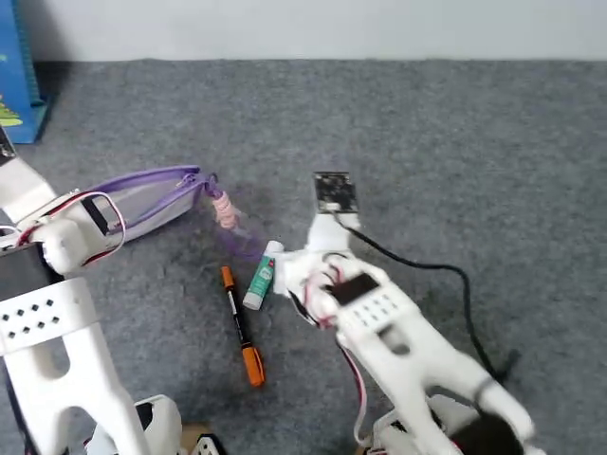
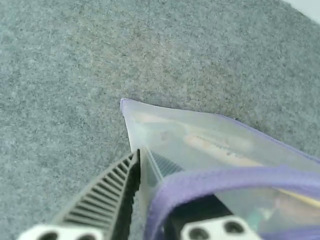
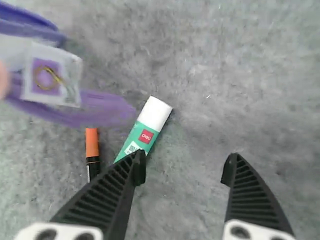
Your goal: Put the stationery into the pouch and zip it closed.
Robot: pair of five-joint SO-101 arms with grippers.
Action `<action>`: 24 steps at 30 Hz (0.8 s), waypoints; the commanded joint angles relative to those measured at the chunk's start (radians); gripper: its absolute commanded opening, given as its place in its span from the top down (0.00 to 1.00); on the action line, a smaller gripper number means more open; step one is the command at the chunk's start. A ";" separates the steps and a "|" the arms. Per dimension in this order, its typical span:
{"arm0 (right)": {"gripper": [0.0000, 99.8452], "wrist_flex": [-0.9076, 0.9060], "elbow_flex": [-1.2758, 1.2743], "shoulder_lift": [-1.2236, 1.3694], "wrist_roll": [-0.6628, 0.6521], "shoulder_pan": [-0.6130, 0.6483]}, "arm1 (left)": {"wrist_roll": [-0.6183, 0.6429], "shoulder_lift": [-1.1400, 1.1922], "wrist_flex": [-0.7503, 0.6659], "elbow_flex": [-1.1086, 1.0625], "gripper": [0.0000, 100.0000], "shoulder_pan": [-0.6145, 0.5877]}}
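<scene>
1. Purple-trimmed translucent plastic pouch (image 1: 142,201) lies at the left of the grey carpet-like table cover (image 1: 427,133), its zip edge running toward the middle. The left gripper (image 2: 141,156) is clamped on one wall of it, close to the purple rim.
2. Green-and-white glue stick (image 3: 145,131) lies just past the pouch's near end, beside an orange-and-black marker pen (image 1: 240,327). The two are near each other, and I cannot tell whether they touch.
3. Right gripper (image 3: 185,160) hangs over the cover with its jaws spread wide and nothing between them. One finger is at the stick's green end, the other over bare cover.
4. The step in hand looks like picking up the glue stick. To do it well, I judge the gripper should shift until the stick sits midway between the fingers and crosswise to them. It should then close on the green body rather than the white cap.
5. A pink zip-pull charm (image 1: 225,210) and a loose purple strap (image 3: 75,112) lie by the pouch's end and could snag the stick going in. A black cable (image 1: 446,270) trails behind the right arm, and a blue box (image 1: 14,81) stands at the far left corner, well apart.
</scene>
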State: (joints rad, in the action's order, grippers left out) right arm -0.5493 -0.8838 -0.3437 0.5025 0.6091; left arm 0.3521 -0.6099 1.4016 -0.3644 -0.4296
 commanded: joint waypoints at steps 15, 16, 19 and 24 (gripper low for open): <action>0.79 0.018 0.414 0.476 0.012 0.042 | -0.012 -0.003 -0.005 0.024 0.99 0.003; 0.82 0.018 0.436 0.507 0.012 0.030 | -0.012 -0.003 -0.005 0.024 0.99 0.003; 0.95 0.016 0.485 0.578 0.012 -0.013 | -0.012 -0.003 -0.005 0.022 0.99 0.002; 0.99 -0.044 0.489 0.565 0.008 -0.045 | -0.012 -0.003 -0.002 0.022 0.99 0.000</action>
State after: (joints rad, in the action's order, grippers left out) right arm -0.5524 -0.4480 0.2424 0.5102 0.5800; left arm 0.3506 -0.6099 1.4016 -0.3644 -0.4296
